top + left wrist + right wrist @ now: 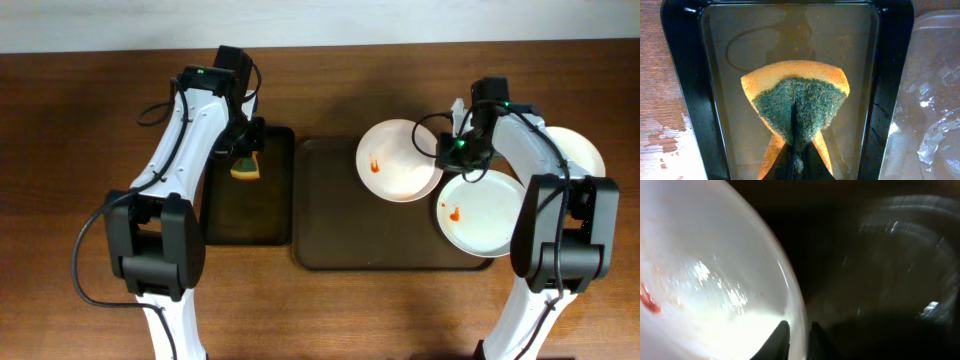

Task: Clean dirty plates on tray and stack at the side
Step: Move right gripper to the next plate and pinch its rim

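Three white plates are in view. The far plate [398,160] sits in the far middle part of the brown tray [330,210] and carries a small orange-red smear. The near plate [490,215] lies just beside it, overhangs the tray's right rim and is also smeared. The third plate [582,150] rests on the table [100,100] off the tray, toward the right edge, and is partly hidden by the right arm.

The right arm rises from the near edge and bends at the far side, its wrist turned left. The right gripper [452,150] is part open at the far plate's right rim. The right wrist view shows that rim between the two fingers [779,340].

One black tray [250,215] lies left of the brown one. The left arm stretches from the near edge, its wrist bent down over the black tray's far end. The left gripper [797,162] is closed on one sponge [797,100], yellow-orange with a green scouring face.
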Robot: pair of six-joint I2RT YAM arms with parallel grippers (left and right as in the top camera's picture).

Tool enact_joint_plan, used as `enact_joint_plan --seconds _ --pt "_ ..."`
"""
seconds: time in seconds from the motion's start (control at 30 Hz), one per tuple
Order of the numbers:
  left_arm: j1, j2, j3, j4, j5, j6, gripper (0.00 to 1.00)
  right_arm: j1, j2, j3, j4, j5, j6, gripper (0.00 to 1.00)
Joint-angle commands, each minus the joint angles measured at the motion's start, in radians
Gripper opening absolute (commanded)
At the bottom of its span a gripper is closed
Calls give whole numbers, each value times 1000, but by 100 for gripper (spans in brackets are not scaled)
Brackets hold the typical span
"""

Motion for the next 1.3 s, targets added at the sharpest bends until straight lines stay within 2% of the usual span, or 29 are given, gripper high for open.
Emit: enact_joint_plan --seconds 0.0,0.17,0.23,0.3,0.37,0.43,0.47,0.6,0.7,0.77,0.9,0.97,1.13,1.27 --pt "-1 1 0 -1 -4 17 0 24 9 1 -74 -41 46 13" --pt "-1 1 0 -1 -7 17 0 111 9 1 -198 -36 53 13" --pt "-1 1 0 -1 -7 17 0 153 9 1 -238 21 149 13" --pt "-1 1 0 -1 -7 17 0 182 5 3 -261 41 163 14" --pt "-1 1 0 -2 -7 25 0 190 -7 18 -274 42 162 23" --pt "-1 1 0 -1 -7 32 0 179 -16 66 -265 46 146 38" --pt "-1 1 0 -1 -7 32 0 172 -16 83 -260 56 147 42" --pt "-1 1 0 -1 -8 32 0 159 -10 82 -175 101 113 48" --pt "-1 1 0 0 -7 32 0 172 -9 35 -117 97 113 46" --pt "-1 1 0 0 -7 32 0 182 -8 -15 -23 98 113 31" --pt "-1 1 0 -3 -7 32 0 181 -8 -66 35 98 113 27" --pt "-1 1 0 0 -7 33 0 178 -8 -66 27 98 113 4" --pt "-8 1 0 18 -4 184 0 166 -10 -66 -32 93 113 4" --pt "-12 1 0 19 -4 218 0 167 -12 -60 -76 16 75 5"
